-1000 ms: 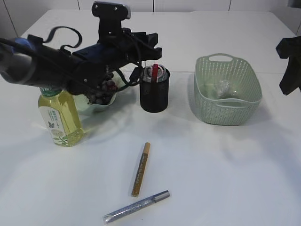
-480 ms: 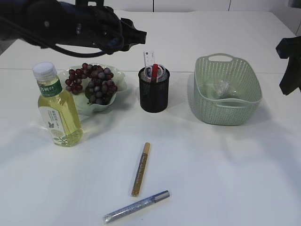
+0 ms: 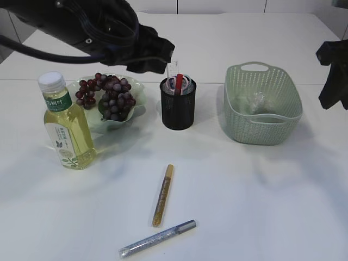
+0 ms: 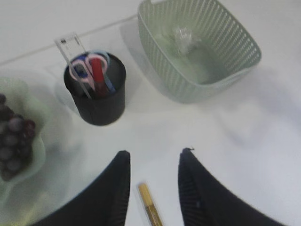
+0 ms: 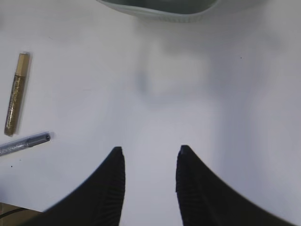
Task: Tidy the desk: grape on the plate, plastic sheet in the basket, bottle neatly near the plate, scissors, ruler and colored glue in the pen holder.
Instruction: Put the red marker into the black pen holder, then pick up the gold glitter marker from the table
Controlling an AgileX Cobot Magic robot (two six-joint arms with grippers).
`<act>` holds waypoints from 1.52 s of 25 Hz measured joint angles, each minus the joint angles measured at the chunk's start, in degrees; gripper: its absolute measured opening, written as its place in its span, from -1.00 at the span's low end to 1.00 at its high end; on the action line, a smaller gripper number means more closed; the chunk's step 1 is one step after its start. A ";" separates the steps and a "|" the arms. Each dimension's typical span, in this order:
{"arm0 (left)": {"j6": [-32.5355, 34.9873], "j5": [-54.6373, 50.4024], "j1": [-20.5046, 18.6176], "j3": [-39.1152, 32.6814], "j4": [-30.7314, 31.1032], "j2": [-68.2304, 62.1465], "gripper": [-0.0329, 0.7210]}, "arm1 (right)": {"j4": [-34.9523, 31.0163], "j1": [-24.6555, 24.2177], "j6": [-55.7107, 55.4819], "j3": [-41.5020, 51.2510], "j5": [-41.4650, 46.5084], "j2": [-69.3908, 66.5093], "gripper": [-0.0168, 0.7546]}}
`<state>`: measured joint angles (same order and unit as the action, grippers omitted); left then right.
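Observation:
Purple grapes [image 3: 110,97] lie on the pale green plate [image 3: 136,101]. The green-tea bottle [image 3: 66,126] stands left of the plate. The black pen holder [image 3: 178,107] holds scissors [image 4: 84,67] and a clear ruler [image 4: 70,48]. The crumpled plastic sheet [image 3: 256,100] lies in the green basket [image 3: 263,128]. A gold glue pen [image 3: 162,195] and a silver glue pen [image 3: 157,238] lie on the table in front. My left gripper [image 4: 155,154] is open and empty, high above the gold pen [image 4: 149,210]. My right gripper [image 5: 149,151] is open and empty above bare table.
The left arm [image 3: 92,27] hangs over the plate and pen holder at the back left. The right arm [image 3: 333,73] sits at the right edge beside the basket. The white table [image 3: 261,196] shows bare surface at front right.
The left arm rose from over the plate and bottle, then drew back from the pen holder. The grapes and bottle are uncovered. The right arm barely moved.

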<state>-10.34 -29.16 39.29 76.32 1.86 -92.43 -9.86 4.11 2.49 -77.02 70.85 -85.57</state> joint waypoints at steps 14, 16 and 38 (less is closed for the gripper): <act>-1.01 -22.61 1.16 8.87 -7.30 -11.04 -0.22 | -0.32 0.00 0.00 0.00 0.00 0.00 -0.17; -1.35 -25.31 1.16 11.57 -7.30 -14.00 -0.22 | -0.32 0.00 0.00 0.00 0.00 0.00 -0.17; -2.89 -29.61 1.16 17.02 -10.46 -32.98 -0.22 | -0.36 0.00 0.00 0.00 0.00 0.00 -0.17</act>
<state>-13.23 -58.77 40.44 93.34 -8.60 -125.40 -10.22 4.11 2.49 -77.02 70.85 -85.57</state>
